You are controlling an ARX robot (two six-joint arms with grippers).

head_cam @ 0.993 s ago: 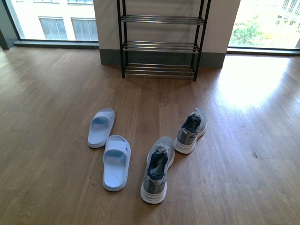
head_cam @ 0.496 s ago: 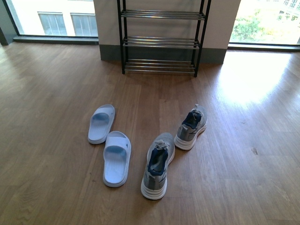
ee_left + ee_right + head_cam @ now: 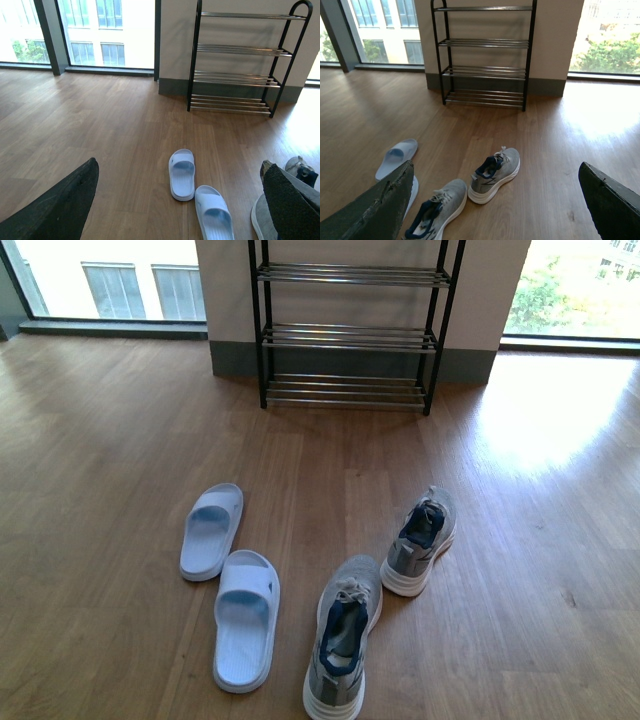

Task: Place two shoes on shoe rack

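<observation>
Two shoes on floor, well apart from the spread right hand

1. Near sneaker: grey knit, thick white sole, navy lining, grey laces; upright on the wood floor; heel toward the front camera, toe toward the rack.
2. Far sneaker: same make; upright; just beside the first one's toe, further right and nearer the rack.
3. Shoe rack: black frame, chrome-bar shelves; upright, well beyond both sneakers.
</observation>
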